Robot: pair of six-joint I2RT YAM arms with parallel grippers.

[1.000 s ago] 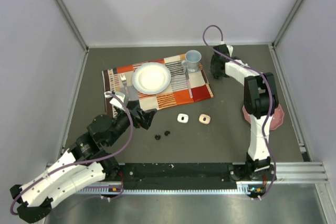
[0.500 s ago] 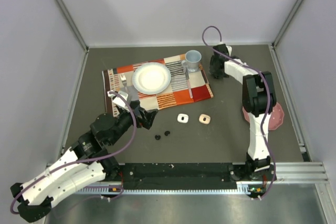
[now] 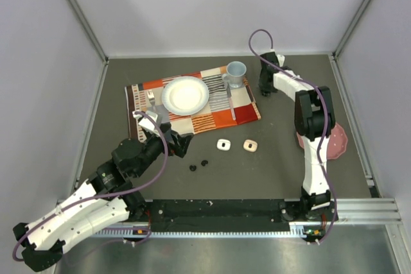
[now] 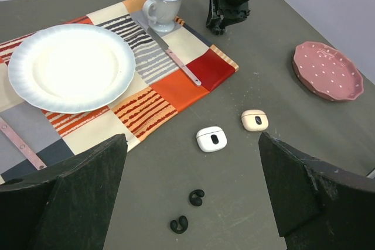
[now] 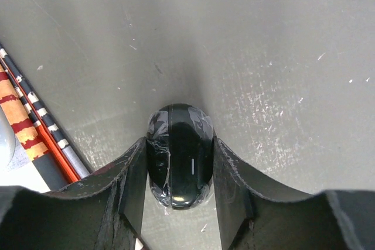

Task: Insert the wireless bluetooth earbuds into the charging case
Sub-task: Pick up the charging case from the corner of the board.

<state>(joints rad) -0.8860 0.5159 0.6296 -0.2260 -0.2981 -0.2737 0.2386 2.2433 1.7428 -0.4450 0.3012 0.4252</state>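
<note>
No legible text, label, brand or number in any view. The black case [image 5: 179, 156] bears only a short pale dash.

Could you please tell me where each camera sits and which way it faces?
Top external: above and behind the bases, looking down on the table; both arms show.
Left wrist: low near the front, facing away toward plate and mug; open left hand frames it.
Right wrist: pointing down at the black case, held in the right hand.
Shared: top and left wrist both see plate, mug, earbuds.
</note>
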